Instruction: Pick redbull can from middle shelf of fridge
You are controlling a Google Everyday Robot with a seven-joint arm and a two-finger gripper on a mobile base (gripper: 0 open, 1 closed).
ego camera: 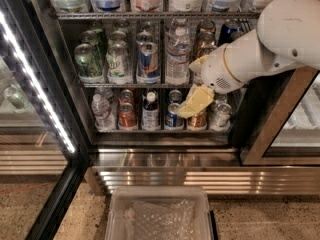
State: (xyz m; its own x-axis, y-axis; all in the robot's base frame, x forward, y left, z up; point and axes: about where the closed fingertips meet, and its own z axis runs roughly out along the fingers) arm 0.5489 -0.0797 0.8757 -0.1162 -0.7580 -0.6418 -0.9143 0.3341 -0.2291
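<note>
The redbull can [148, 60], slim, blue and silver with a red logo, stands upright at the front of the middle shelf [125, 85] of the fridge [57, 79], whose door is open. My gripper [190, 88] hangs on the white arm in front of the right part of the shelves, about one lane to the right of the can and slightly lower. Its yellowish fingers [195, 103] are apart, hold nothing and point left and down. The arm hides the cans at the right end of the middle shelf.
A clear water bottle [177, 59] stands between the can and my gripper. Green-and-white cans [116, 60] stand to the can's left. Cans and bottles fill the lower shelf [150, 130]. The lit door edge [40, 96] is at left. A clear plastic bin [159, 214] lies on the floor below.
</note>
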